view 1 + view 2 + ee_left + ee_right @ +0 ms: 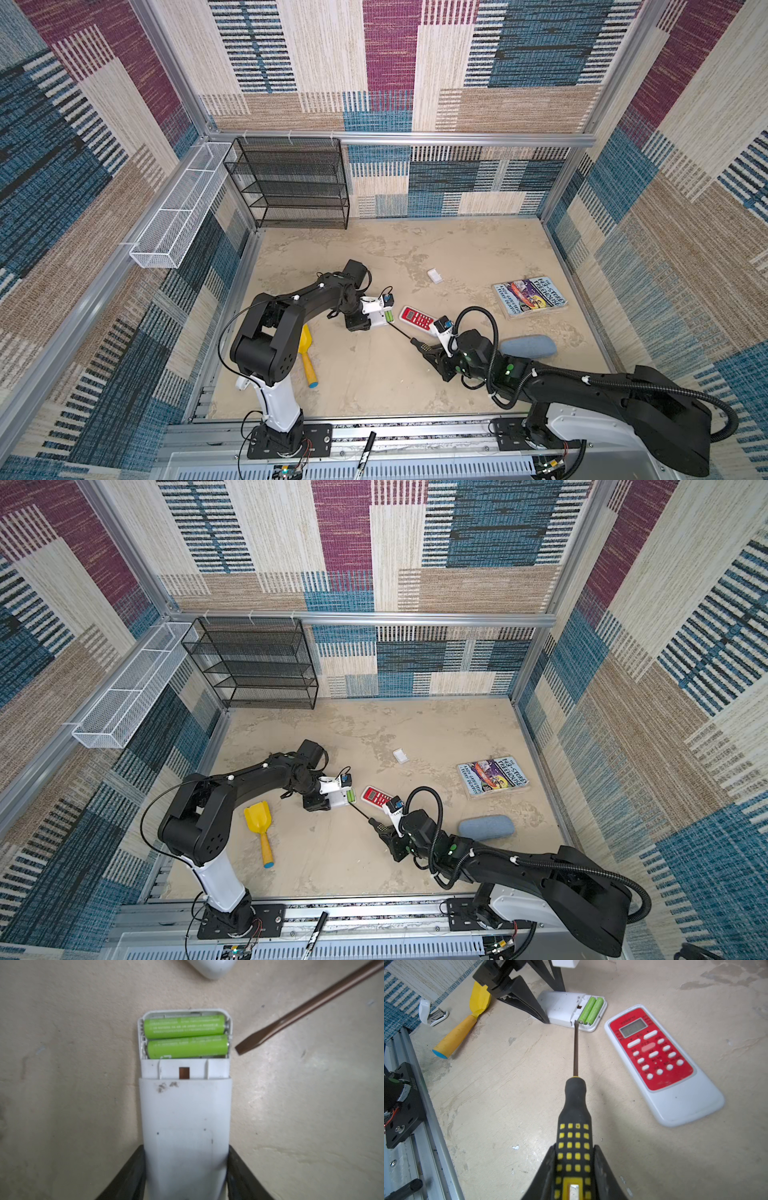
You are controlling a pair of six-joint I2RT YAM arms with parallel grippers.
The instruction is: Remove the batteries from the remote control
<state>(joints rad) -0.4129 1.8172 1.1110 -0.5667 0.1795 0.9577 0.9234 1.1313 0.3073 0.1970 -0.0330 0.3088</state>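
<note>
The left claw (186, 1147) grasps the white remote (185, 1109) by its sides. It lies back-up on the tabletop (508, 1084), with both green batteries (185, 1028) seated side by side in the open bay. The right claw (575, 1147) is clenched on the screwdriver (574, 1105), whose blade tip (576, 1023) sits just beside the bay's edge. The grip is far from the bay end, so a levering push could tilt or skid the remote. The blade might also slip off a round cell, gouge the contacts, or flick a battery rolling toward the red remote (660, 1059).
</note>
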